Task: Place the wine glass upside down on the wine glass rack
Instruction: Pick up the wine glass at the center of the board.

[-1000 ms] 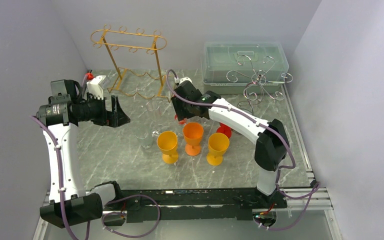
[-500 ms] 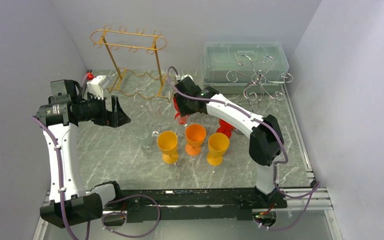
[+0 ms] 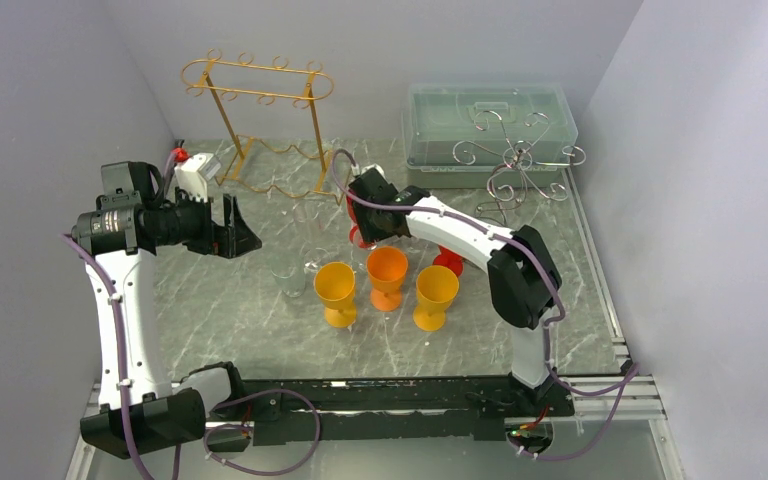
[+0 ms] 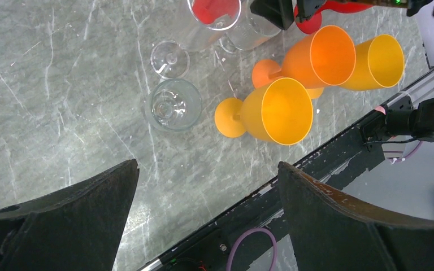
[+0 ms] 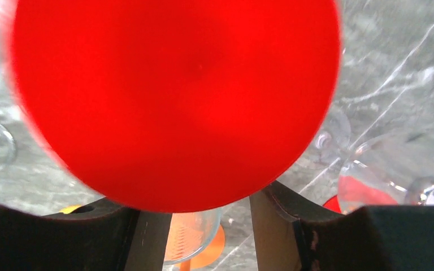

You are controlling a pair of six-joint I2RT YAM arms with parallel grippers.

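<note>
The red wine glass (image 3: pixel 358 218) stands upright on the marble tabletop (image 3: pixel 220 300), just in front of the right foot of the gold wine glass rack (image 3: pixel 260 94), whose hooks hold nothing. The right gripper (image 3: pixel 362 228) sits low around this glass; in the right wrist view its round red form (image 5: pixel 175 101) fills most of the picture, with one finger on each side below it, but I cannot tell whether the pads press it. Clear stemmed glasses crowd the spot: one (image 3: pixel 305 215) directly before the rack, another (image 3: pixel 287 280) farther forward. Farther forward still from the rack stand three goblets in a row, yellow-orange (image 3: pixel 335 285), orange (image 3: pixel 387 270) and yellow (image 3: pixel 436 290), and a second red glass (image 3: pixel 448 262) is partly hidden by the right arm. The left gripper (image 3: pixel 235 228) hangs in front of the rack's left side, fingers spread wide, holding nothing. To the right of the gold rack are a clear lidded box (image 3: pixel 485 110) and a silver wire rack (image 3: pixel 520 155)
</note>
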